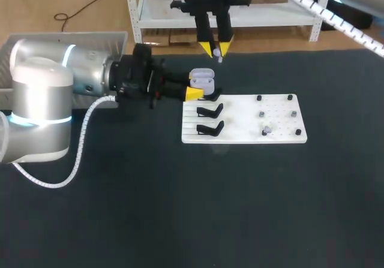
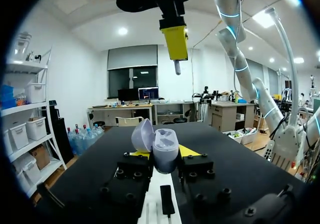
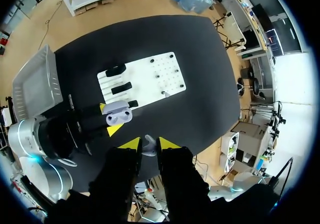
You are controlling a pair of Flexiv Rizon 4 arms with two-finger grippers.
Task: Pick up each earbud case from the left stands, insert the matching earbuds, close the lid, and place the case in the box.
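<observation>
Currently the left gripper is clamped on the open earbud case at the white board's edge; the right gripper, above the case, pinches one earbud.

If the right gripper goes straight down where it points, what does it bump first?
Likely the open earbud case in the left gripper; the earbud in the right gripper would touch first. It might just miss onto the black table beside it: depth is unclear.
</observation>
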